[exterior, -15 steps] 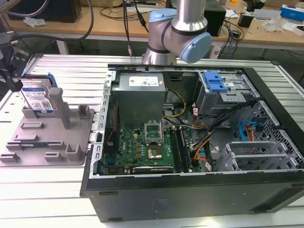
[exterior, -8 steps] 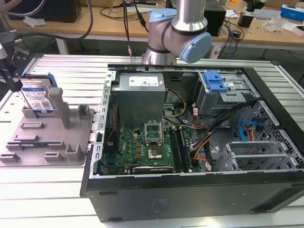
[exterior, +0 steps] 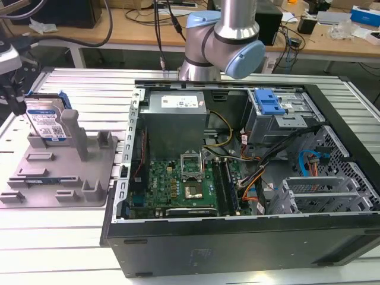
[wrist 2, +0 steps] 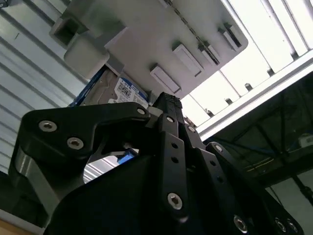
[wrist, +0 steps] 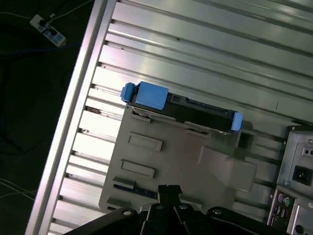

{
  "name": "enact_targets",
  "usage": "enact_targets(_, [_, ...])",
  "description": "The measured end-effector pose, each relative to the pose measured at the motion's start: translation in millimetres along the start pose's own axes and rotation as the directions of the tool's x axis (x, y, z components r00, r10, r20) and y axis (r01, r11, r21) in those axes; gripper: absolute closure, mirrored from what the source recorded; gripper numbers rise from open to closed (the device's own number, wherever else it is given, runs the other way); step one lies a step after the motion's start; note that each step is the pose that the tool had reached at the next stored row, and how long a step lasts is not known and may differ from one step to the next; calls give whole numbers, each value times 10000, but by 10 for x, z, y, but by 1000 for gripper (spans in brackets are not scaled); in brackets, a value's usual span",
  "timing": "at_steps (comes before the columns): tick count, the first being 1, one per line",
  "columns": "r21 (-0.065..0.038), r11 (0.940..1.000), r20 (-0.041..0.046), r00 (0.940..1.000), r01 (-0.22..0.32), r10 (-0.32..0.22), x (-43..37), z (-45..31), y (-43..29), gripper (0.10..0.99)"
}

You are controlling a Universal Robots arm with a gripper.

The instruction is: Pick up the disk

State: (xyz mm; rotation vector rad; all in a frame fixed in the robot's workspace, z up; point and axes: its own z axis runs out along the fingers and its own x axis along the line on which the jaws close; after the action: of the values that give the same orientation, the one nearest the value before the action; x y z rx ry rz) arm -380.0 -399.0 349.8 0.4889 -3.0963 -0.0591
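Note:
The disk (exterior: 46, 123) stands on edge in a slot at the back of the grey slotted tray (exterior: 59, 178), at the exterior view's left. It is silver with a white-and-blue label and blue side rails. My gripper (exterior: 13, 98) hangs at the far left of that view, just beside the disk's upper edge and slightly above it. In the first wrist view the disk (wrist: 182, 108) is seen from above, edge-on, with the gripper (wrist: 169, 190) over the tray and apart from the disk. In the second wrist view the gripper (wrist 2: 168, 101) points at the labelled disk (wrist 2: 128, 92).
An open computer case (exterior: 237, 172) with motherboard, cables and a blue drive-bay latch (exterior: 270, 102) lies at the exterior view's right of the tray. The arm's base (exterior: 222, 41) stands behind the case. Tray posts (exterior: 74, 133) rise beside the disk. The ribbed metal table (exterior: 35, 237) ends near the tray.

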Motion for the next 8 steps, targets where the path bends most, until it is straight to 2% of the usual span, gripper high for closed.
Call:
enact_targets(3, [0,9980,-24,9980,631,-631,0,2,0,980])
enact_targets(4, [-1,9945,-41,9945,1049,-1049,0,2,0,980])
enact_targets(6, [-6,9805,-75,9805,1965,-1965,0,5,0,980])
enact_targets(7, [-8,9759,-83,9759,2183,-2183,0,6,0,980])
enact_targets(8, [-12,9657,-99,9657,2596,-2596,0,7,0,980])
